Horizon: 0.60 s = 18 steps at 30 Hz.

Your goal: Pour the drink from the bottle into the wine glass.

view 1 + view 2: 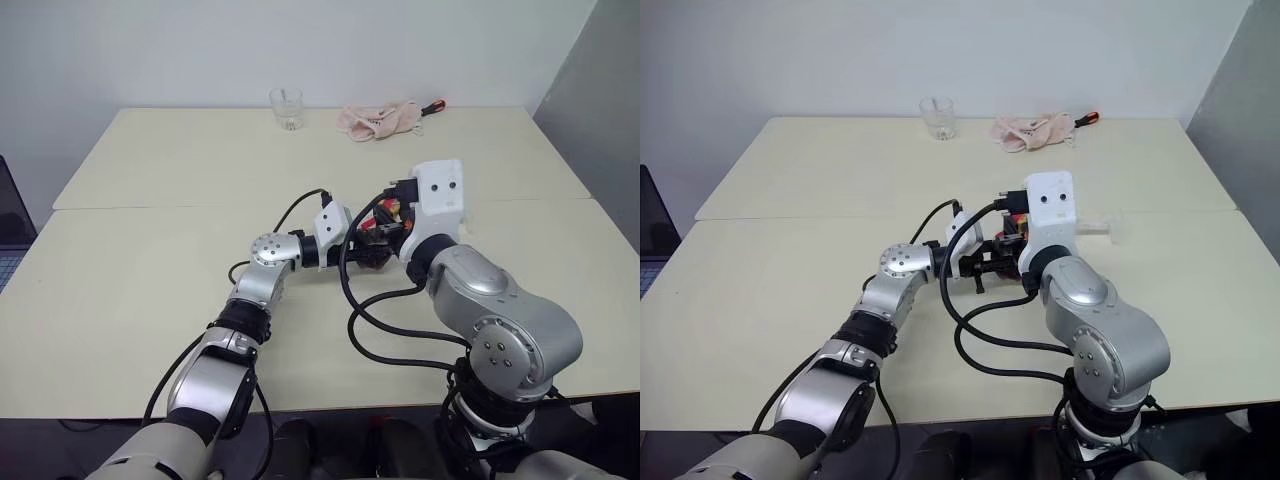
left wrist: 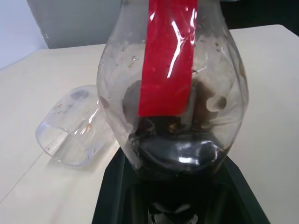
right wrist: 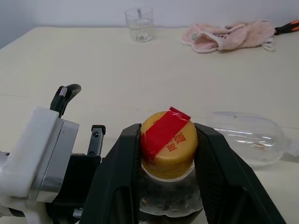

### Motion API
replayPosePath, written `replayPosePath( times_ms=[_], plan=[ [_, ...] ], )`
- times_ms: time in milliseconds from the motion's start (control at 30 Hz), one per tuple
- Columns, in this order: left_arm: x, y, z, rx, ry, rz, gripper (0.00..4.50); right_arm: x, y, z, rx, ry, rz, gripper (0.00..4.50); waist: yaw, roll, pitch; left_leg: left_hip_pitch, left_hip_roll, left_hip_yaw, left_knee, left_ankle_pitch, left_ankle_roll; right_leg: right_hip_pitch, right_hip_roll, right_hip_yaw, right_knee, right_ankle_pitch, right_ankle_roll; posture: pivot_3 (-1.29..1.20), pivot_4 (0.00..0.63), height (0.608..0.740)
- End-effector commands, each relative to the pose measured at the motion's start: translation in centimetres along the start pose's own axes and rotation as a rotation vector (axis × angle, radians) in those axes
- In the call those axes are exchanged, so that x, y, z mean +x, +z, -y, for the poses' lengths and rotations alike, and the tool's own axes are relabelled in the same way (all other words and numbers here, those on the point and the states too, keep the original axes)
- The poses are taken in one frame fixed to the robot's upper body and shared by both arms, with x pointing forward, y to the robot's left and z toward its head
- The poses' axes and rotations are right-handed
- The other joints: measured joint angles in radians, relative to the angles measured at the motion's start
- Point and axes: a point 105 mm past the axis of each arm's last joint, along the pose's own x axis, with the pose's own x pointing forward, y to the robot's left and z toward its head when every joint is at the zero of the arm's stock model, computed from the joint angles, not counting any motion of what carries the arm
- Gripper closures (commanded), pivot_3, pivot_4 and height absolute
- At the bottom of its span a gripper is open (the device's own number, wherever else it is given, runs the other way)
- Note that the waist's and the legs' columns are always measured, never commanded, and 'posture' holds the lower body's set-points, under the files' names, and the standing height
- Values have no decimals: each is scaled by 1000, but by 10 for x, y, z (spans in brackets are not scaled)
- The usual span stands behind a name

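The bottle (image 3: 169,186) is clear with a red strip (image 2: 168,56) down its body. It stands upright over the middle of the table, and my left gripper (image 1: 368,247) is shut on its bulbous body from the side. A little dark drink (image 2: 180,156) sits low inside. My right gripper (image 3: 168,154) comes from the side, its two black fingers (image 3: 117,177) pressed against either side of the yellow cap (image 3: 168,140). The wine glass (image 3: 247,135) lies on its side on the table just right of the bottle, also seen as the clear bowl (image 2: 70,135).
A short clear tumbler (image 1: 286,108) stands at the table's far edge. Beside it lie a pink cloth (image 1: 380,120) and a tool with an orange handle (image 1: 435,104). A seam (image 1: 150,207) crosses the pale tabletop.
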Motion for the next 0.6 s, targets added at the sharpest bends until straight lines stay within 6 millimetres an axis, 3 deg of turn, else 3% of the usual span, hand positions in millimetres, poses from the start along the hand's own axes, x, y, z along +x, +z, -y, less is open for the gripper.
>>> replayPosePath(
  times_ms=[33, 400, 600],
  plan=[
    [-1, 16, 2, 36, -11, 50, 3755, -1, 22, -7, -79, 157, 113, 3246, 0, 0, 0, 0, 0, 0, 0, 0, 0, 0, 0, 0, 0, 0, 0, 0, 150, 740],
    [-6, 18, 17, 11, -31, 50, 3758, 14, 24, -22, -256, 768, 138, 3246, -1, 0, 0, 0, 1, 0, 0, 0, 0, 1, 0, -1, 0, 0, 0, 0, 150, 740],
    [-12, 21, 32, -14, -54, 56, 3761, 11, 24, -30, -309, 1144, 163, 3246, -1, 0, 0, 0, 1, 1, 0, 0, 0, 1, 0, -1, -1, 0, 0, 0, 150, 740]
  ],
)
